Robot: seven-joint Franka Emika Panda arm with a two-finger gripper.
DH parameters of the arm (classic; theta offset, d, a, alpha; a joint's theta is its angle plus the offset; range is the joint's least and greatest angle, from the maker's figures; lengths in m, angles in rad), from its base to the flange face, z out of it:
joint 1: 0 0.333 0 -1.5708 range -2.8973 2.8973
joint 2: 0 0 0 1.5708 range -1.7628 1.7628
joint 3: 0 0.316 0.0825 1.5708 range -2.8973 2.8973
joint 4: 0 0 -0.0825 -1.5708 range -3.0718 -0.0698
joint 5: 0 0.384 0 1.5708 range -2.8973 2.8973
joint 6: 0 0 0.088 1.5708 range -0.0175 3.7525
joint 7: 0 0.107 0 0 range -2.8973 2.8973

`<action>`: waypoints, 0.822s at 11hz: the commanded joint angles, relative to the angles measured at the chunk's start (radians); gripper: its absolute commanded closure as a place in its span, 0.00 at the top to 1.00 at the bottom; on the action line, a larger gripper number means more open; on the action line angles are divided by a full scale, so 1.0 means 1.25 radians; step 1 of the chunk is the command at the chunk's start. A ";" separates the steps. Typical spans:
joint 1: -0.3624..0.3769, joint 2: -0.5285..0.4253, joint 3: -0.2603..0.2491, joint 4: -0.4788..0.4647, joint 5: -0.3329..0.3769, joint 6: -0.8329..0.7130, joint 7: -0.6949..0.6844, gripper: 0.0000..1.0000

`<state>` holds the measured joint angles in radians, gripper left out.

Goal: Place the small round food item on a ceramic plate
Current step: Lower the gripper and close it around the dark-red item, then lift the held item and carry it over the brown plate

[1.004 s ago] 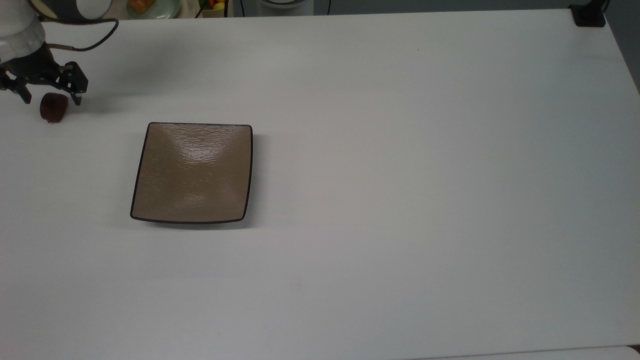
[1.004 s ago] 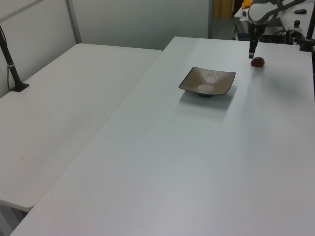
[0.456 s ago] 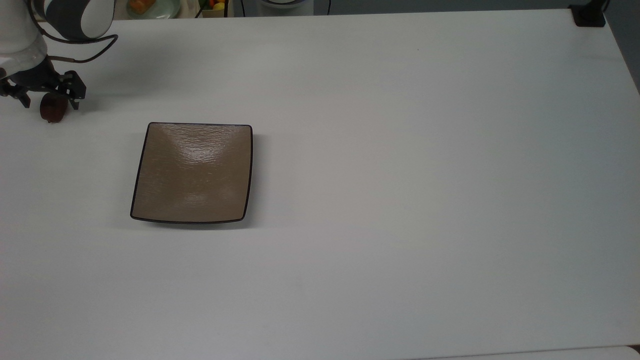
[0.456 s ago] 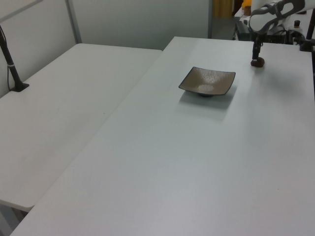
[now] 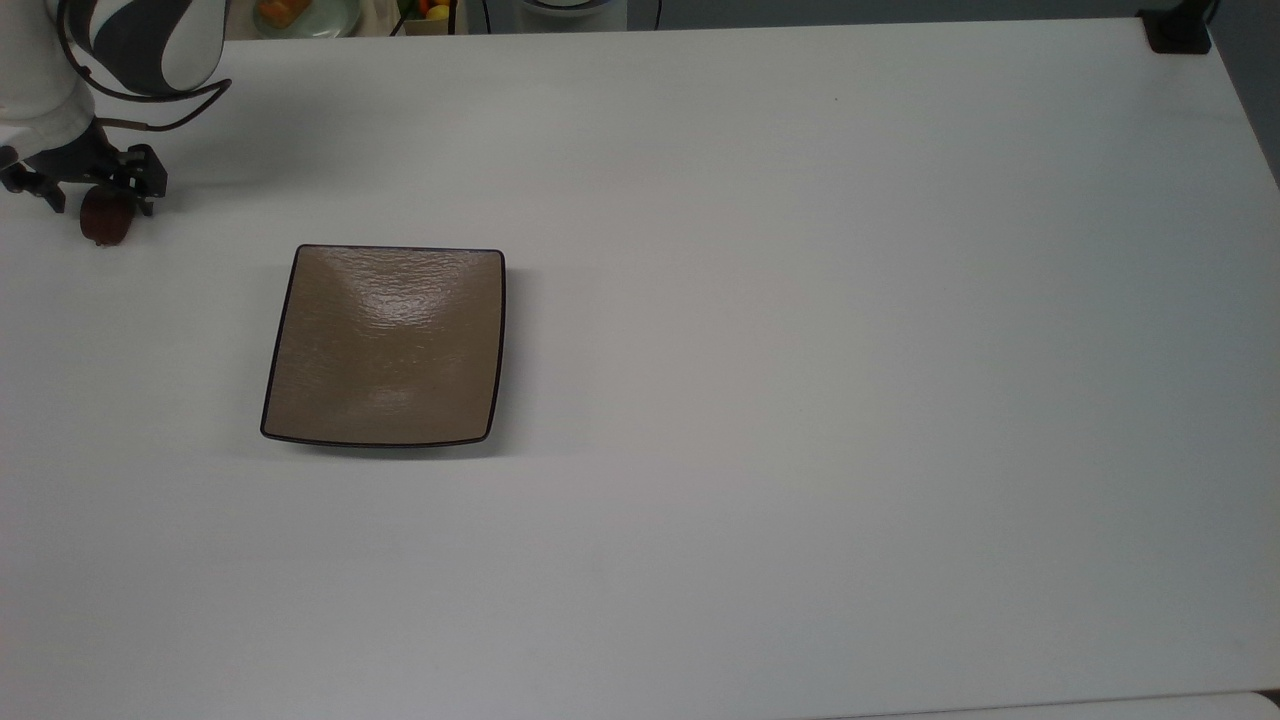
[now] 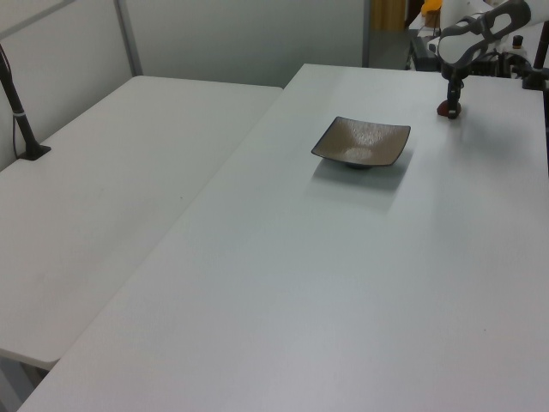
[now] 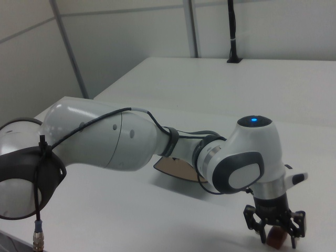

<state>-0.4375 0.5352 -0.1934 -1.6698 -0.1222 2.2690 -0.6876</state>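
The small round food item point(image 5: 103, 218), a dark reddish-brown lump, lies on the white table near the top view's left edge. My gripper point(image 5: 98, 197) is low over it and open, one finger on each side of the lump. In the left view the gripper point(image 6: 452, 103) stands over the food item point(image 6: 445, 109) at the far right of the table. The right view has the lump point(image 7: 276, 240) between the spread black fingers point(image 7: 295, 235). The ceramic plate point(image 5: 385, 345), square and tan-brown with a dark rim, sits to the lump's right in the top view, apart from it, and nothing lies on it.
A pale green dish point(image 5: 305, 16) with orange food sits beyond the table's far edge at the top view's upper left. A black clamp point(image 5: 1178, 30) grips the far right corner. A second white table point(image 6: 111, 172) adjoins at the left view's left.
The gripper has come down over the lump, from above and slightly behind it to straddling it. The lump and the plate have not moved.
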 commanded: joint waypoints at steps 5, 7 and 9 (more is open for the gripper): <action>0.008 -0.013 0.003 -0.017 -0.013 -0.016 -0.012 0.30; 0.012 -0.023 0.009 0.004 -0.013 -0.089 -0.016 0.30; 0.021 -0.048 0.017 0.021 -0.011 -0.150 -0.027 0.30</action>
<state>-0.4283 0.5286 -0.1825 -1.6504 -0.1232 2.1739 -0.6963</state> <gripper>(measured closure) 0.692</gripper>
